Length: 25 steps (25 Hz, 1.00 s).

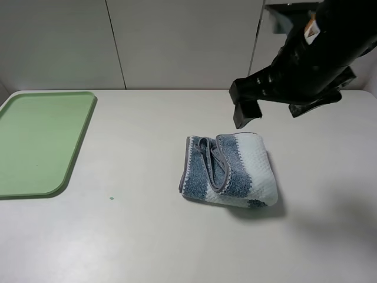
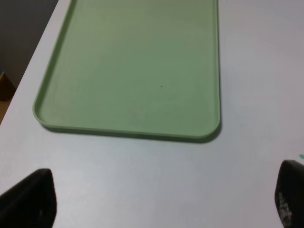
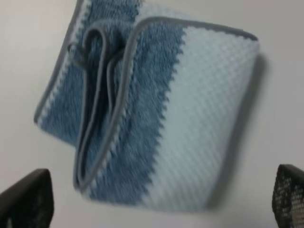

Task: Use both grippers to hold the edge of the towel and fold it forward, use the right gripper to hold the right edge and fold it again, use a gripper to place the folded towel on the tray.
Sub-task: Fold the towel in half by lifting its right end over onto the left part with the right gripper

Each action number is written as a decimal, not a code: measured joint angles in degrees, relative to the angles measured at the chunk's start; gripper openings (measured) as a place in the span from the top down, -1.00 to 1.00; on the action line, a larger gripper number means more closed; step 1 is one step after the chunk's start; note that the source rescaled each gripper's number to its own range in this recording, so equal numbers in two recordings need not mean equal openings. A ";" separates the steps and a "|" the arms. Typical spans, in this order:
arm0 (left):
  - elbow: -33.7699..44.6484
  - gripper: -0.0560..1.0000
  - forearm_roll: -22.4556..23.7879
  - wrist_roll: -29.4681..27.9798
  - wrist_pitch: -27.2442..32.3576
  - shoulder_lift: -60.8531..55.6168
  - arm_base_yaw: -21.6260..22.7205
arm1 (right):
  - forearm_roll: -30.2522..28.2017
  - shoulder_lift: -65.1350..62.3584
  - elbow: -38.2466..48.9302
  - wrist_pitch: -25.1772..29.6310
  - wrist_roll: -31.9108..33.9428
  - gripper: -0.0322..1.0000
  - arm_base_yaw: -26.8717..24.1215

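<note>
- The tray (image 1: pixel 41 141) sits way over at the table's (image 1: pixel 147 236) 9 o'clock side. It's pale green with a low rim, and one long side runs off the edge of the high view. Nothing's on it.
- Left jaws only show up in the left wrist view. The two black fingertips (image 2: pixel 28 199) are spread wide with just bare table between them, so they're released and gripping nothing. The tray's short rounded end (image 2: pixel 128 130) is right ahead of them, close but not touching.
- There's a tiny green speck (image 1: pixel 111 198) on the table just off the tray's 4 o'clock corner.
- The towel (image 1: pixel 230 171) lies on the bare table a bit past the middle, at roughly 3 o'clock from the tray and well apart from it. It's folded into a chunky bundle.
- The blue-grey stripe is on the towel's 9 o'clock half and the pale stripe on its 3 o'clock half. The thin grey hem (image 1: pixel 213 162) loops across the top of the blue part.
- The right arm (image 1: pixel 318 53) comes in from the 1 o'clock corner of the high view. Right jaws hang above the table at about 12 to 1 o'clock of the towel, not touching it.
- In the right wrist view those fingertips (image 3: pixel 28 199) are wide apart with the towel (image 3: pixel 156 109) lying beyond them, so they're released too, nothing in the grip.
</note>
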 joint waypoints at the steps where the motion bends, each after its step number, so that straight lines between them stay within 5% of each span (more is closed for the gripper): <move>1: 0.00 -0.81 0.00 0.00 0.00 0.00 0.00 | 0.35 -1.93 0.00 1.35 -1.56 -1.00 0.00; 11: 0.00 -0.81 0.00 0.00 0.00 0.00 0.00 | 4.97 -14.63 0.05 12.41 -13.55 -1.00 0.00; 16: 0.00 -0.81 0.00 0.00 0.00 0.00 0.00 | 5.32 -21.08 2.85 12.89 -15.21 -1.00 0.00; 25: 0.00 -0.81 0.00 0.00 0.00 0.00 0.00 | 5.58 -42.47 20.66 12.11 -16.18 -1.00 -0.70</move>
